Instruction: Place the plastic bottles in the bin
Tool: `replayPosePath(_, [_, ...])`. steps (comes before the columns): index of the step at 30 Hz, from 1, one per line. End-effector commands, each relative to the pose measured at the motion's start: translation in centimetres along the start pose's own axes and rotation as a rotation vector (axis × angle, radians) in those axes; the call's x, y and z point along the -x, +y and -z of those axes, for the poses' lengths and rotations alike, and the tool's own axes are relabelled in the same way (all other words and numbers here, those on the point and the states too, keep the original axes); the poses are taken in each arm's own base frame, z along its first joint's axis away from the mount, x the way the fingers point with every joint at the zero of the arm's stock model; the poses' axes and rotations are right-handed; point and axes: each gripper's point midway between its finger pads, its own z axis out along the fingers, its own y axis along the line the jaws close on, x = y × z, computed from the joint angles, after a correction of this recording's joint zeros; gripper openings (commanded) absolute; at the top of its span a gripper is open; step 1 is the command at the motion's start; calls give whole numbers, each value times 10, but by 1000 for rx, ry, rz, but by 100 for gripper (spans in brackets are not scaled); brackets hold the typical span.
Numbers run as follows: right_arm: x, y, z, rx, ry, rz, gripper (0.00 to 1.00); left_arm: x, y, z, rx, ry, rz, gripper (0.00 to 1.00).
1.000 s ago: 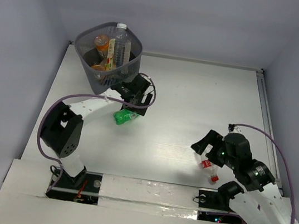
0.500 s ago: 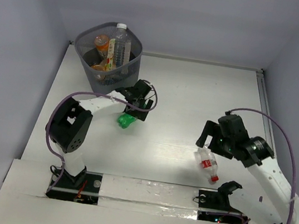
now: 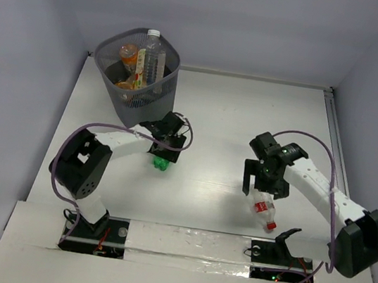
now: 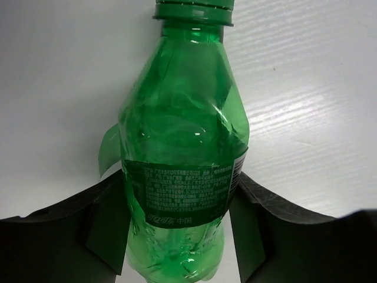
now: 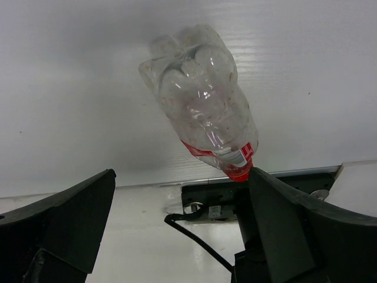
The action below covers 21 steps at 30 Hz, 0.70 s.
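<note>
Your left gripper [image 3: 165,149] pinches the green bottle [image 4: 182,135] at its label, just beside the bin [image 3: 154,101], likely ready for lifting in. Your right gripper [image 3: 261,189] hangs spread above the clear bottle [image 5: 203,112] lying on the table [image 3: 235,120], probably to grasp it.

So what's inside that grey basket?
The bin holds a tall clear bottle and orange bottles. Its bottom is hidden under them, so I cannot count all.

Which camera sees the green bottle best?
The left wrist camera: the green bottle fills the picture, cap and label clear, held in the left gripper. The top camera shows only a small bit of it under that gripper. The right wrist camera misses it.
</note>
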Motion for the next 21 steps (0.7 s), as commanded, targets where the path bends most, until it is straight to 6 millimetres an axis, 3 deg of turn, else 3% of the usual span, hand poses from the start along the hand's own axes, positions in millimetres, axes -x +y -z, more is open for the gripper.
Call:
replayPosePath(1, [15, 5, 0, -12, -8, 29, 100, 17, -14, 23, -81, -89, 27, 36])
replayPosePath(5, [30, 9, -24, -80, 21, 65, 100, 34, -30, 55, -182, -153, 52, 33])
replayPosePath(6, [32, 3, -36, -133, 47, 75, 100, 49, -32, 75, -201, -213, 55, 33])
replayPosePath(8, [36, 6, -50, -134, 67, 90, 100, 60, -37, 99, -223, -258, 47, 33])
replayPosePath(11, [31, 15, -68, -109, 123, 126, 95, 93, -37, 153, -242, -382, 59, 33])
replayPosePath(12, [29, 21, -73, -80, 135, 127, 87, 113, -38, 183, -260, -458, 66, 33])
replayPosePath(14, [27, 26, -82, -58, 147, 128, 80, 128, -36, 212, -259, -511, 81, 33])
replayPosePath(15, [25, 28, -83, -49, 156, 131, 75, 148, -38, 244, -284, -583, 91, 33])
replayPosePath(17, [26, 28, -82, -43, 142, 129, 71, 164, -28, 271, -243, -646, 130, 34])
replayPosePath(18, [27, 33, -80, -10, 131, 127, 62, 173, -22, 284, -230, -680, 149, 34])
replayPosePath(19, [28, 35, -77, 12, 117, 131, 60, 189, -20, 315, -236, -755, 170, 35])
replayPosePath(21, [36, 41, -64, 67, 55, 129, 55, 205, -5, 335, -194, -806, 217, 35])
